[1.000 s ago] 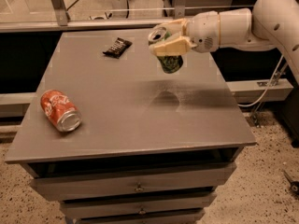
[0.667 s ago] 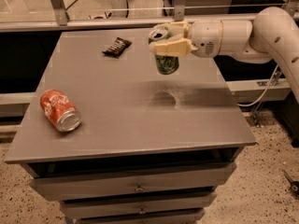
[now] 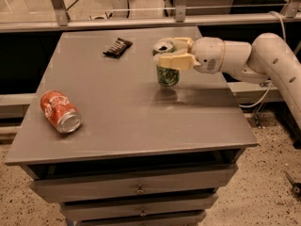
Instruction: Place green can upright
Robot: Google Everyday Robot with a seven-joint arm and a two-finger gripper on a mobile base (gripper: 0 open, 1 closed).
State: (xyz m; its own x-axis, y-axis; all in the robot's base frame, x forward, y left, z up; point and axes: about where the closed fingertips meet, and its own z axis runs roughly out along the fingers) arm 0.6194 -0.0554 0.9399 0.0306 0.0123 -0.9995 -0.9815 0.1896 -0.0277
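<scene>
The green can stands upright on the grey table, right of centre toward the far side, its open silver top facing up. My gripper reaches in from the right on a white arm. Its pale fingers sit on either side of the can's upper part, one in front and one behind, and are opening around it. The can's base rests at or just above the tabletop.
A red cola can lies on its side near the table's left edge. A dark snack wrapper lies at the far middle. A metal rail runs behind the table. Drawers sit below the front edge.
The gripper has carried the green can down and slightly away from the camera; the can has gone from hanging tilted above the table to standing upright at the surface.
</scene>
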